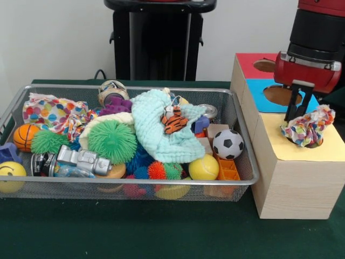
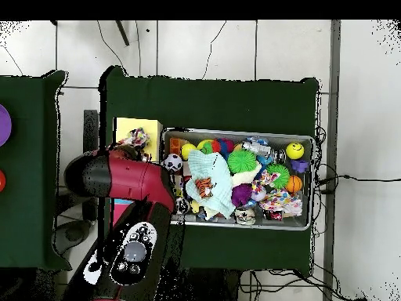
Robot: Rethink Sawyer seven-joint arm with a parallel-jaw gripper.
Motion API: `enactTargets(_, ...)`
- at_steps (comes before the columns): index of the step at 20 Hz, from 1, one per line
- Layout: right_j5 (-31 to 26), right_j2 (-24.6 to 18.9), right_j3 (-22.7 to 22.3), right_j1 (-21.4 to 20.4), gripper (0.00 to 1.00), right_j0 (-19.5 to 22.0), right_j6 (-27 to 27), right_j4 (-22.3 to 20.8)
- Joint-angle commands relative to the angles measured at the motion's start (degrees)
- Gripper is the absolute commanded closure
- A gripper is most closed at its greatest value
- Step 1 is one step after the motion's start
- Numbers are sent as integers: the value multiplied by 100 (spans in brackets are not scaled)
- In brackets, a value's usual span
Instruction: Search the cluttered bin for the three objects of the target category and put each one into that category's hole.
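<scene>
Cloth (image 1: 308, 127), the spotted bundle you carry, hangs straight below the gripper (image 1: 298, 108) in the front view, clamped between its fingers and already sitting in the mouth of the hole in the yellow panel (image 1: 329, 148) of the wooden box (image 1: 291, 186), beside the bin (image 1: 237, 178). From overhead, you see the same cloth (image 2: 135, 139) over the yellow square (image 2: 149, 128), just off the arm (image 2: 117, 179), so your move looks to be release and lift.
</scene>
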State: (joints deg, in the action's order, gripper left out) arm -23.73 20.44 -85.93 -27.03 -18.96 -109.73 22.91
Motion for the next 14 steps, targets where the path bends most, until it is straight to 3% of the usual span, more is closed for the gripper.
enactTargets(1, -502, -194, 187, 121, 100, -23, -1442, 201)
enactTargets(14, -1442, 315, 370, 9, 100, -215, -1417, 11)
